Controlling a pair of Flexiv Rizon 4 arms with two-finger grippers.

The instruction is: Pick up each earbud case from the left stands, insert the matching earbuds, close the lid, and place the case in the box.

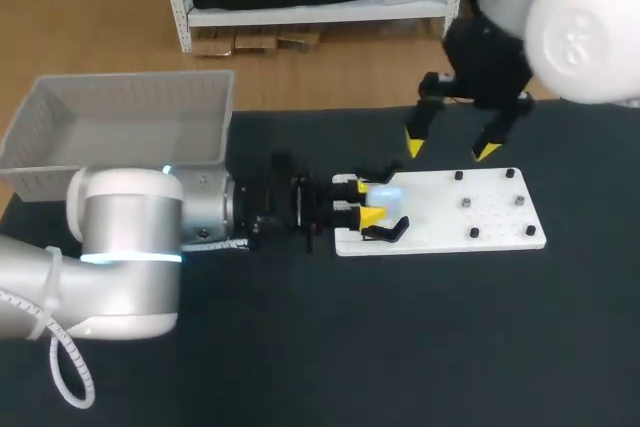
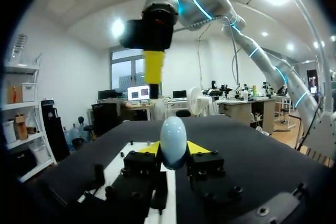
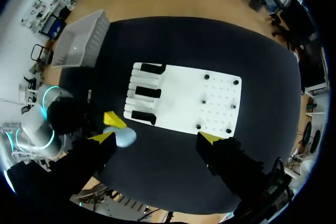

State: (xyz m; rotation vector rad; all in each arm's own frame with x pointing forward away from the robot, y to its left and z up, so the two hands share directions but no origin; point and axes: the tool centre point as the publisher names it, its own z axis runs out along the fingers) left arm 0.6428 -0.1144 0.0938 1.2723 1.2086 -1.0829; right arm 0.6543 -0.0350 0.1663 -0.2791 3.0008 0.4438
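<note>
i had my left gripper (image 1: 370,202) squeezing the blue case (image 2: 173,142), my right gripper (image 1: 450,149) was wide open, and i thought lifting the case straight up should come next.

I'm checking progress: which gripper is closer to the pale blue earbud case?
Left. The left gripper is shut on the earbud case; the right gripper hangs open above the white board, away from it.

A black-topped table (image 1: 400,347) bears a white board (image 1: 495,217) studded with small pegs (image 1: 466,204).
</note>
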